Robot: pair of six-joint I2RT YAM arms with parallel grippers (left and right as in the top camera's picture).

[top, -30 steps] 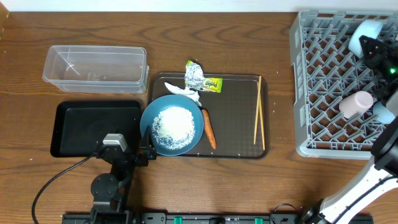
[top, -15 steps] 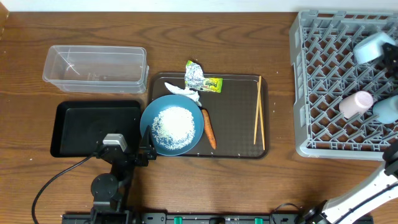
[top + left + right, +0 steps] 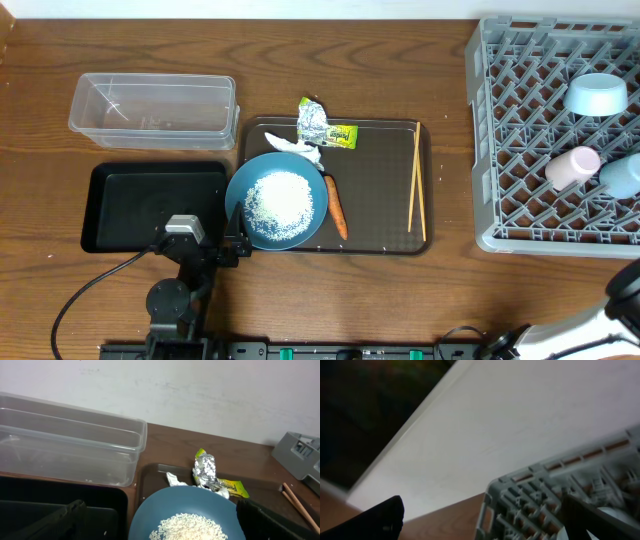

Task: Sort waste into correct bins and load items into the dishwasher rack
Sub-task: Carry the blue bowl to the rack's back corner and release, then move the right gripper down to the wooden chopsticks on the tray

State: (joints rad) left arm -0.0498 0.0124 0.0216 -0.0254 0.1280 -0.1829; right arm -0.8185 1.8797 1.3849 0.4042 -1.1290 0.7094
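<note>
Our right gripper [image 3: 480, 512] no longer hangs over the dishwasher rack [image 3: 520, 130]; its jaws now stand wide, and the light-blue bowl [image 3: 596, 93] lies released there.

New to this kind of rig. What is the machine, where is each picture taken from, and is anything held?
It is a two-armed robot at a wooden table. The wide picture looks straight down from above; the other two come from cameras on each wrist, with dark fingers at the bottom corners. On the table: a clear tub, a black tray, and a brown serving tray carrying a blue plate of rice, a carrot, a foil wrapper, a tissue and chopsticks. The grey rack on the right holds a bowl and two cups. The left end effector and right end effector are both open and hold nothing.
</note>
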